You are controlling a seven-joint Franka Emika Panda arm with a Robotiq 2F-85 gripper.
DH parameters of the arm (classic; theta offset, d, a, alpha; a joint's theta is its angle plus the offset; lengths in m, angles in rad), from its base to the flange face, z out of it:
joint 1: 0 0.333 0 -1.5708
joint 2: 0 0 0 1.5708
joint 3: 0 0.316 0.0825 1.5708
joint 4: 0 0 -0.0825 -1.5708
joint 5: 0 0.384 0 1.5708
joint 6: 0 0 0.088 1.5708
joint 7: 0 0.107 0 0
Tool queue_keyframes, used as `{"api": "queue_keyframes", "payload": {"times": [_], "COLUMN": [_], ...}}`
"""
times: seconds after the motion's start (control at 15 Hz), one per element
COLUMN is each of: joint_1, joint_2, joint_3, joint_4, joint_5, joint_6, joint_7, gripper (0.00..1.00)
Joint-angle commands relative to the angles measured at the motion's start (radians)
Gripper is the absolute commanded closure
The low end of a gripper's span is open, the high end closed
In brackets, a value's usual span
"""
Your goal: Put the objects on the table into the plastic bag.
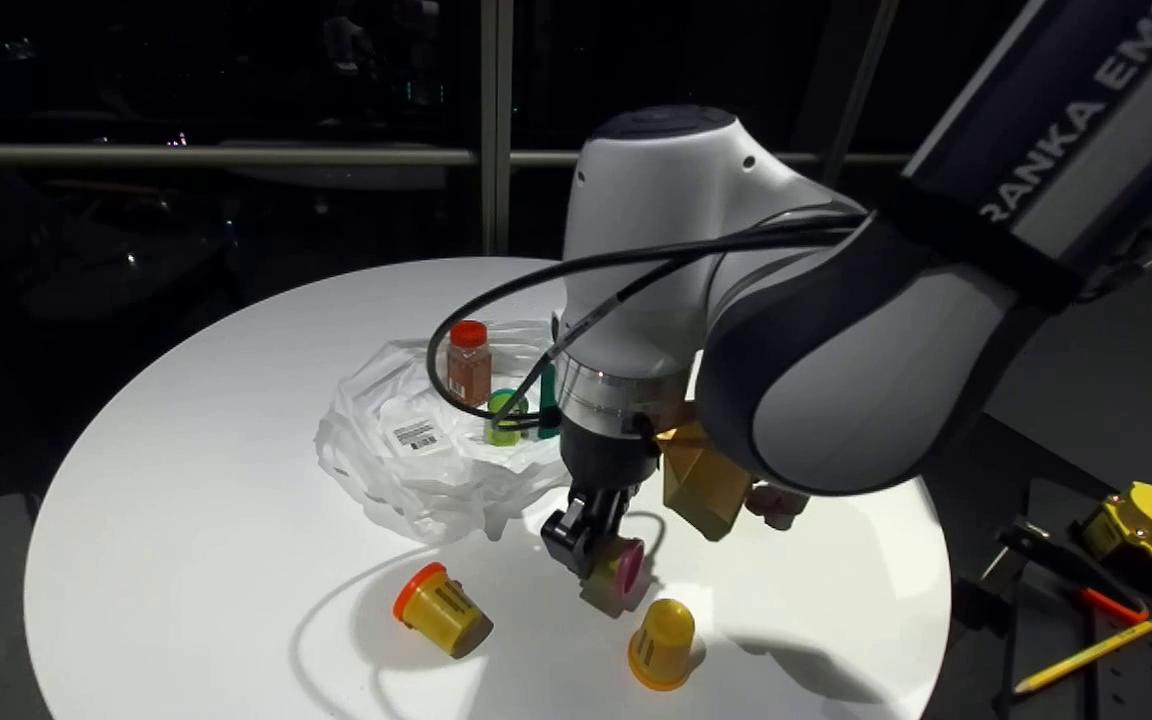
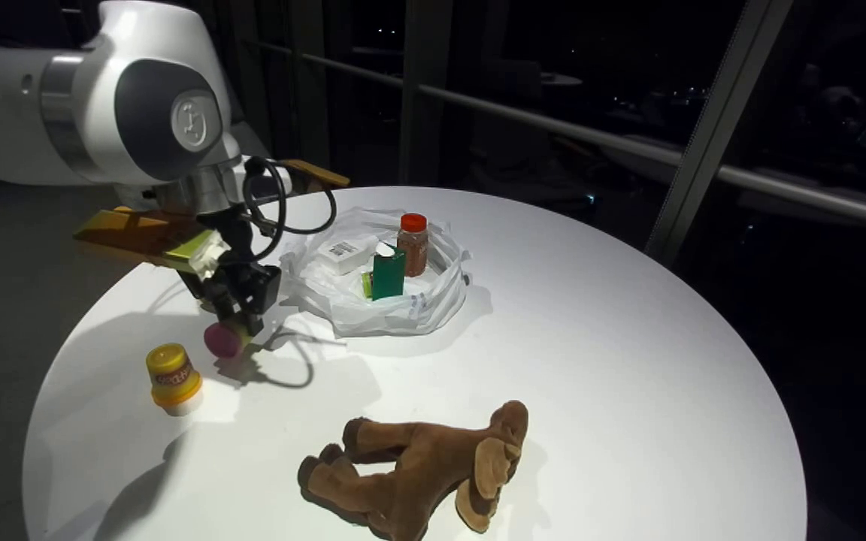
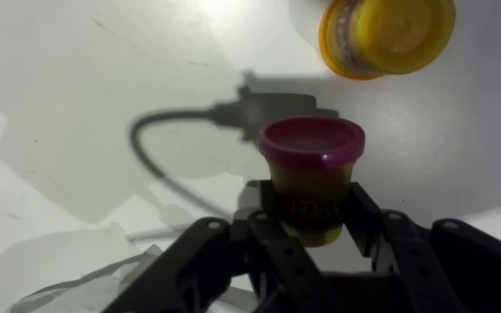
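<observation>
Pinching pink-lid cup [image 3: 311, 171] with end effector [image 3: 309, 208], lower centre of wrist view, lid toward top of frame. Can't tell if touching desk [image 1: 196, 450]. Got 2 more loose on desk in an exterior view: red-lid cup [image 1: 444, 612] on its side, bottom left of centre; orange-lid cup [image 1: 663, 645] upside down, bottom right of centre. Also got plush [image 2: 433, 469] lying flat, bottom centre in an exterior view. Showing inside bag [image 2: 380, 319], near centre in both exterior views: bottle [image 2: 415, 252], white box [image 2: 343, 255], green box [image 2: 388, 274], green cup [image 1: 505, 438].

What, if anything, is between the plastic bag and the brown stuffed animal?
Only bare tabletop, partly shadowed, separates the bag from the stuffed animal, in an exterior view.
</observation>
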Motion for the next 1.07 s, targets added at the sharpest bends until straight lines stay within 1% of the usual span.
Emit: {"api": "queue_keyframes", "payload": {"times": [0.0,0.2,0.33,0.47,0.6,0.8,0.87,1.0], "joint_1": [0.033,0.002,-0.015,-0.030,-0.054,-0.102,-0.129,-0.161], "joint_2": [-0.118,-0.145,-0.131,-0.096,-0.048,0.043,0.078,0.158], "joint_3": [-0.008,0.011,0.010,-0.001,-0.006,0.002,0.022,0.043], "joint_4": [0.036,0.151,0.236,0.321,0.401,0.518,0.559,0.640], "joint_5": [0.034,0.048,0.040,0.021,0.031,0.071,0.109,0.163], "joint_6": [-0.163,-0.314,-0.362,-0.361,-0.353,-0.355,-0.368,-0.381], "joint_7": [0.039,0.055,0.057,0.070,0.057,0.015,-0.024,-0.072], "gripper": [0.82,0.82,0.82,0.82,0.82,0.82,0.82,0.82]}}
